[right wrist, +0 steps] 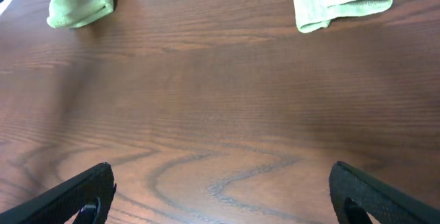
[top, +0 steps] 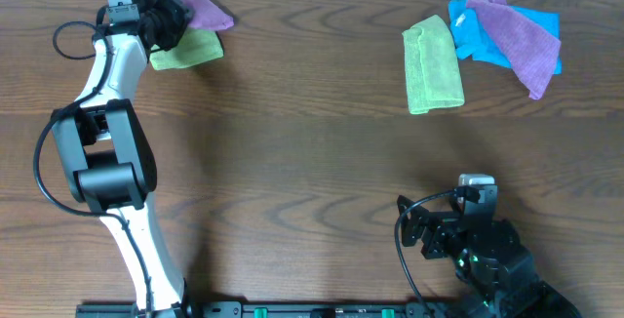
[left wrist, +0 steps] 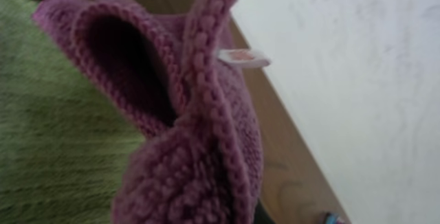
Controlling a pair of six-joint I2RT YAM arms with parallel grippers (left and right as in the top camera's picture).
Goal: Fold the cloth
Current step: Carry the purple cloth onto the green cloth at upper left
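Note:
The cloth (top: 207, 9), a lilac-purple fuzzy towel, is bunched at the table's far left corner, partly over a lime-green cloth (top: 185, 52). My left gripper (top: 172, 20) is shut on the cloth. In the left wrist view the cloth (left wrist: 185, 148) fills the middle in raised folds and hides the fingers. Its small white tag (left wrist: 244, 58) sticks out at one edge. My right gripper (top: 444, 222) rests near the front right edge. It stands wide open (right wrist: 220, 176) over bare wood, holding nothing.
A folded lime-green cloth (top: 434, 64) lies at the far right. Beside it, a second purple cloth (top: 526, 43) is draped over a blue cloth (top: 487, 40). The table's far edge (left wrist: 275, 114) runs just behind the held cloth.

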